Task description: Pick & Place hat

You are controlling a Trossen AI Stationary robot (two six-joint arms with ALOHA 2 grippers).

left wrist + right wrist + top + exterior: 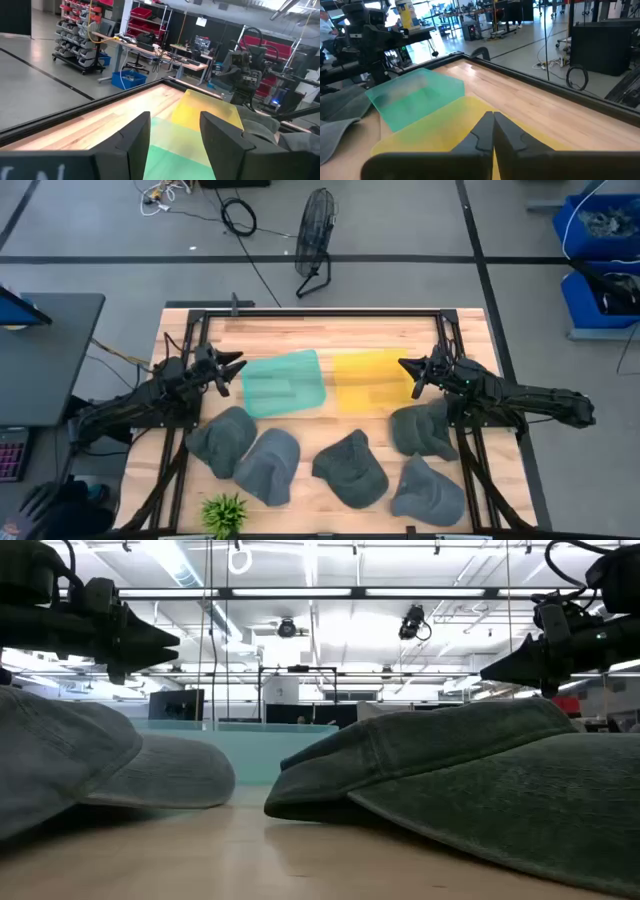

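Several grey hats lie brim-down along the near half of the table: two at the left, one in the middle, two at the right. A green tray and a yellow tray sit side by side at the far middle. My left gripper hovers open, raised, at the green tray's left edge. My right gripper hovers shut over the yellow tray's right edge. Neither touches a hat.
A small green plant stands at the near left corner. A black frame runs round the table's far edge and sides. Bare wood shows along the far strip behind the trays. A fan stands on the floor beyond.
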